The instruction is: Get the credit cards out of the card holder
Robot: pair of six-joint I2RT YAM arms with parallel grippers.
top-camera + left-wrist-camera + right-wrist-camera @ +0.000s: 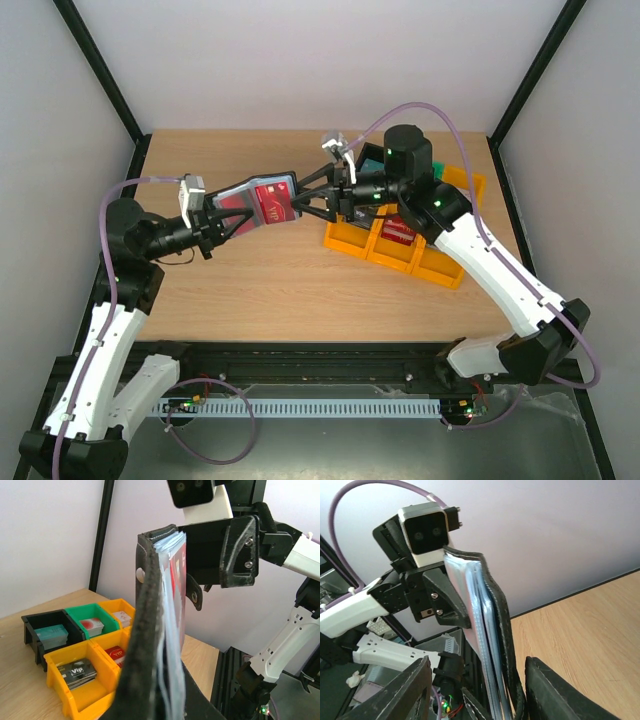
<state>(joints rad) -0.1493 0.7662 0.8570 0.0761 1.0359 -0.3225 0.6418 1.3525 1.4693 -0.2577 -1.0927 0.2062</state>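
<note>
Card holder [240, 193]: hanging in mid-air at the upper centre of the overhead view, between two pincers, above a light wooden table [260, 300]. Sitting inside a booth of pale walls, with black posts running up the corners.

Showing a black stitched outer skin, a blue-grey inner face and a sheaf of clear sleeves fanning along its edge. Carrying two red cards [273, 202] on the opened face, as seen from above.

Being clamped at its left end by the left pincer [232, 212], jaws closed tight on it. Standing between the fingers of the right pincer [302, 200], jaws spread partway, with gaps showing on either side of the holder in the right wrist view and nothing gripped.

Counting: one card holder, two red cards showing in it, two arms, two pincers. Sharing the table, right of centre in the overhead view: one black bin [30, 622], one green bin [80, 611] and at least three yellow bins [70, 700], those seen clearly each holding a small stack.
</note>
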